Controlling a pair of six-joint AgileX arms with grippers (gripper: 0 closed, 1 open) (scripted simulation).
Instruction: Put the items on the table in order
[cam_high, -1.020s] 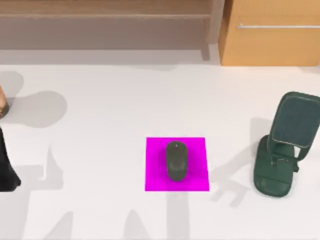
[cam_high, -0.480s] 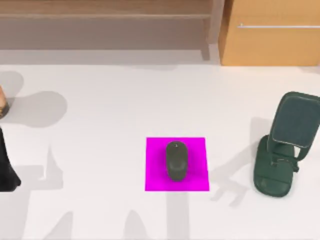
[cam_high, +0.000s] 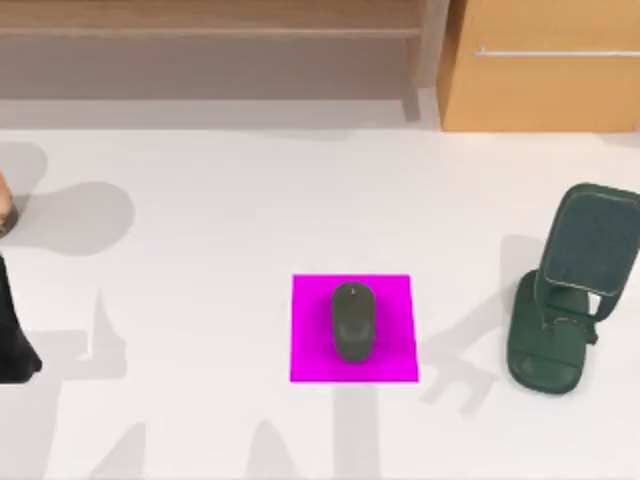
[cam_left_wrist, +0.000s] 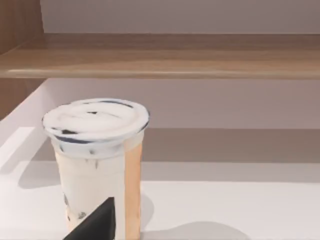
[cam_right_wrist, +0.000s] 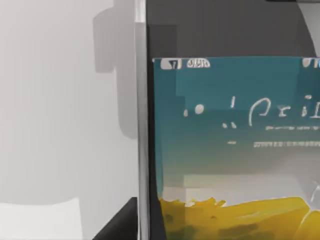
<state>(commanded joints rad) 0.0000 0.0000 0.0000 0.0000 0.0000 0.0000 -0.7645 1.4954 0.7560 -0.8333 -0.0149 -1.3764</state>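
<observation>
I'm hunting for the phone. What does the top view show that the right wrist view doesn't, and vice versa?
Top view's own: the dark grey mouse on a magenta mat, a dark green stand at the right, an orange-brown cabinet. Right wrist view's own: the smartphone, screen lit, silver-edged. Shared: the white table.

Wide open white bench (cam_high: 220, 230) across the middle, plenty of passing room there. Dead centre sits the mouse (cam_high: 352, 321) on its magenta mat (cam_high: 312, 350), low and well apart from everything. Over at the right edge a dark green stand (cam_high: 560, 300) rises up. Far left, a lidded drink cup (cam_left_wrist: 97, 165) stands upright. Along the back, a wooden shelf (cam_high: 210, 35) and cabinet (cam_high: 545, 65) wall things off.
</observation>
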